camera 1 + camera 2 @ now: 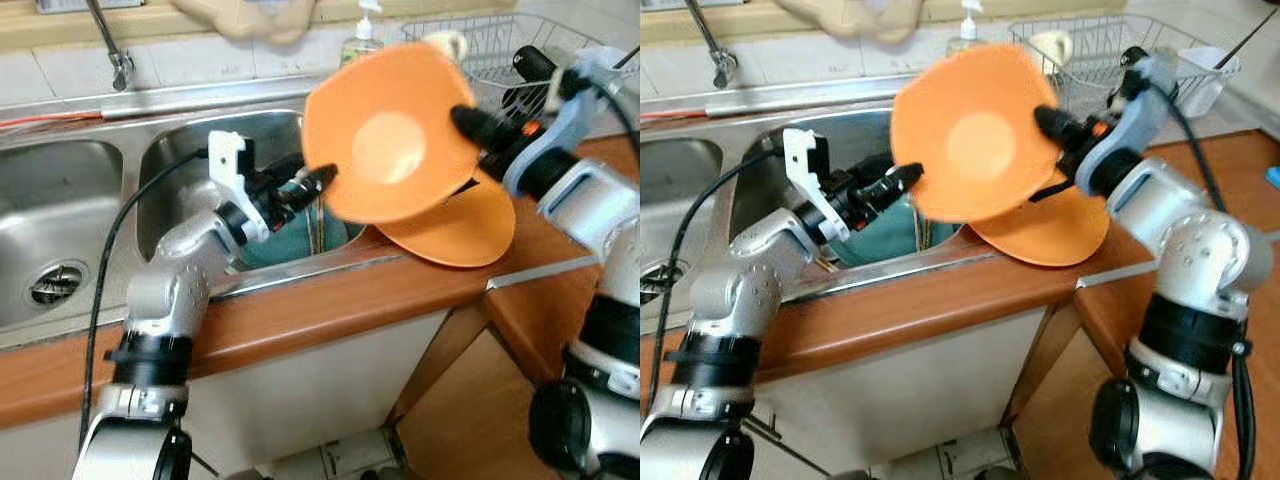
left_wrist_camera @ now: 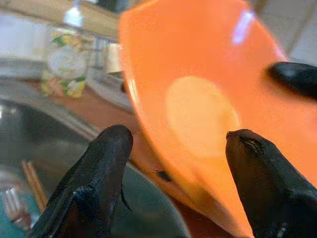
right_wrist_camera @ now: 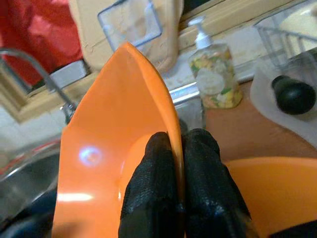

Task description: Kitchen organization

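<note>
Look at the centre of your left eye view: the shallow orange plastic bowl (image 1: 390, 135) is held up on edge above the right basin of the stainless steel double sink (image 1: 190, 150), its hollow side facing you. Your right gripper (image 3: 177, 148) has its two black fingers clamped on the bowl's rim at the right side, one finger on each face of the thin wall (the right wrist view shows this plainly). Your left gripper (image 2: 178, 144) reaches in from the lower left with its fingers spread apart, the bowl's lower left edge lying between them; you cannot tell whether either fingertip touches it.

Just below and right of the raised bowl, a second orange plastic dish (image 1: 460, 230) lies on the brown wooden countertop (image 1: 330, 300), overhanging the sink's right edge. In the basin beneath sits a teal round container (image 1: 290, 240) with some cutlery beside it.

At the upper right of the frame stands a white wire dish rack (image 1: 480, 45), with a clear soap pump bottle (image 1: 362, 40) to its left. The metal tap (image 1: 110, 45) hangs at the upper left.
</note>
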Available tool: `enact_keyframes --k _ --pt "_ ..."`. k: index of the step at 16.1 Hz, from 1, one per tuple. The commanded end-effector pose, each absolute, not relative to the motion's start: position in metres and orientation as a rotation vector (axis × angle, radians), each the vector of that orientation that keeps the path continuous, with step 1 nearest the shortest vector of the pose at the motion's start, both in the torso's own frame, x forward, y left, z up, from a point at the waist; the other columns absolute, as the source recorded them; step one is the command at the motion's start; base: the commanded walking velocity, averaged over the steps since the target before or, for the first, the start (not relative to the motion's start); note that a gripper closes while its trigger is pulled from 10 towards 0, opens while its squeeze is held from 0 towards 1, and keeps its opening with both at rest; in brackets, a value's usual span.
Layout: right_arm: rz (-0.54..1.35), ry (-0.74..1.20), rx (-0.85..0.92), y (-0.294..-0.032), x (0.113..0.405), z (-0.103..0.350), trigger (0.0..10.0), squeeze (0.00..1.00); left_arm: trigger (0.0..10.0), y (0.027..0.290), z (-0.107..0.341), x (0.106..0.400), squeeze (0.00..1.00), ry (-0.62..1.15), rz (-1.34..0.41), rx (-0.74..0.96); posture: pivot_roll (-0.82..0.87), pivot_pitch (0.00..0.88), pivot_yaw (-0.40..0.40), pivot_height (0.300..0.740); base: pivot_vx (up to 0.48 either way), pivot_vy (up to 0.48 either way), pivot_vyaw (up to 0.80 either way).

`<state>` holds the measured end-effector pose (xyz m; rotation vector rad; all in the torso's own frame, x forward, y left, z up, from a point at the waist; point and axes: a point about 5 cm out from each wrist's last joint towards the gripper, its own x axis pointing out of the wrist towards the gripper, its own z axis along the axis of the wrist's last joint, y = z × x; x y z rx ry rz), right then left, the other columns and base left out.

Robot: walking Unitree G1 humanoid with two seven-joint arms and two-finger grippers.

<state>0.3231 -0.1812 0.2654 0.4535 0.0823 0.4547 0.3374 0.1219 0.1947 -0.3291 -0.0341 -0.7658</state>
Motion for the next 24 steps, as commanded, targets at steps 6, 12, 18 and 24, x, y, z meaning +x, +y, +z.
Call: enact_keyframes --k 6,12,18,24 --pt "0.561 -0.033 0.529 -0.171 0.314 0.285 0.0 0.00 1.8 0.128 0.184 0.352 0.00 0.031 -0.654 -0.479 -0.17 0.000 0.040 0.740 0.000 0.000 0.00" --pt "0.550 0.002 0.517 -0.161 0.313 0.277 0.0 0.00 0.0 0.122 0.194 0.352 0.00 0.009 -0.730 -0.592 -0.16 0.000 0.041 0.740 0.000 0.000 0.00" --pt "0.554 0.007 0.452 -0.155 0.315 0.278 0.0 0.00 0.0 0.123 0.194 0.349 0.00 0.019 -0.745 -0.500 -0.15 0.000 0.035 0.740 0.000 0.000 0.00" --pt "0.548 -0.009 0.359 -0.151 0.313 0.279 9.7 0.00 0.0 0.122 0.195 0.356 0.00 0.032 -0.666 -0.334 -0.16 0.000 0.045 0.740 0.000 0.000 0.00"
